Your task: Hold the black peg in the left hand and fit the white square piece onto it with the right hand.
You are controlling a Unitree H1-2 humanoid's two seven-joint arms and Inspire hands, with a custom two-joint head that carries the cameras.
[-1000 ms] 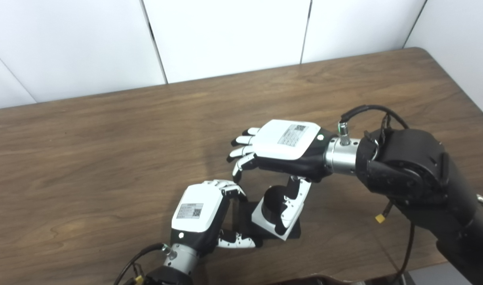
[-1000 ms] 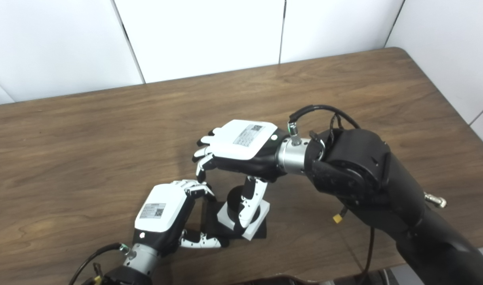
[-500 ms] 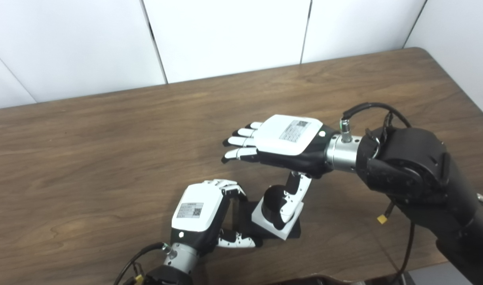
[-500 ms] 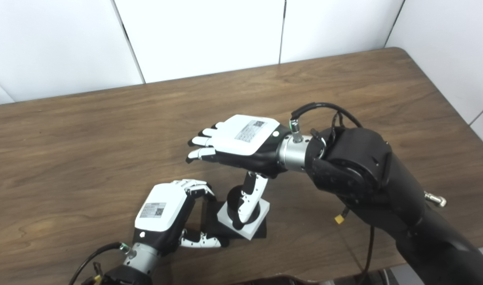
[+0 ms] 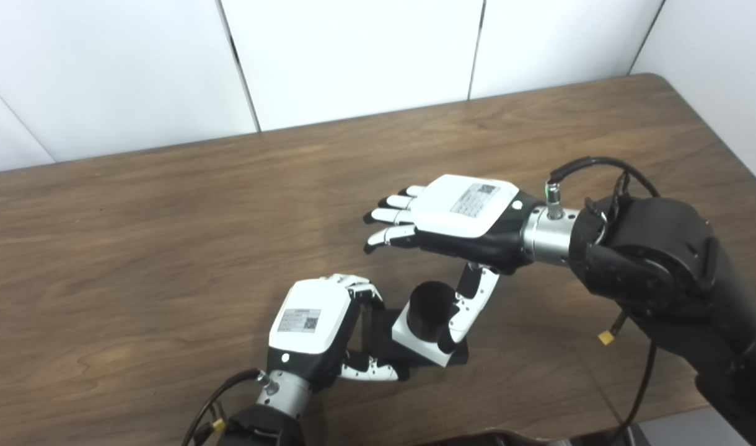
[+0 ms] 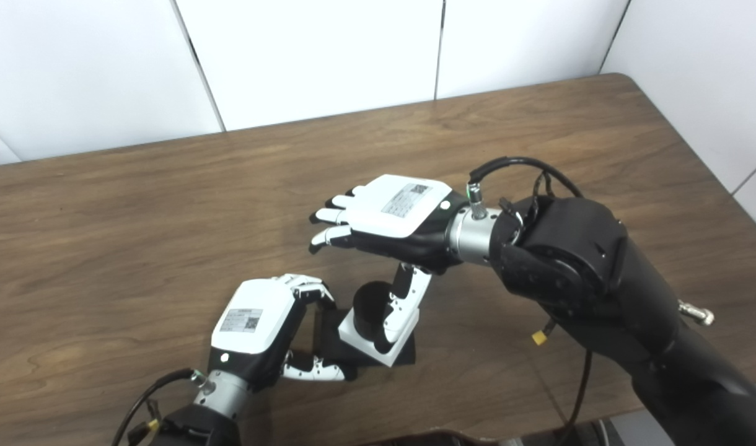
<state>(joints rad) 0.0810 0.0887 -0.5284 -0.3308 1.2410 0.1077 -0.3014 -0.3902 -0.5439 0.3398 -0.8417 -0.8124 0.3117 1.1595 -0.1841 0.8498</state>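
The black peg [image 5: 430,303] is a short cylinder on a flat black base [image 5: 378,328], low over the table near its front edge. The white square piece [image 5: 409,337] sits around the peg, with the peg's top poking through its hole. My left hand [image 5: 310,322] is shut on the base from the left, fingers over its far edge and thumb along its near edge. My right hand [image 5: 458,214] hovers above and behind the peg, open, palm down, fingers stretched to the left. Its thumb [image 5: 471,303] hangs down next to the peg's right side.
The brown wooden table [image 5: 167,204] reaches back to a white panelled wall. Its right edge runs close to my right arm [image 5: 657,266]. A black cable loops over the right wrist [image 5: 592,164]. No other objects show on the table.
My right hand has straightened its curled fingers, risen and drawn back to the right. Its thumb is still by the peg's right side. The left hand keeps its hold.
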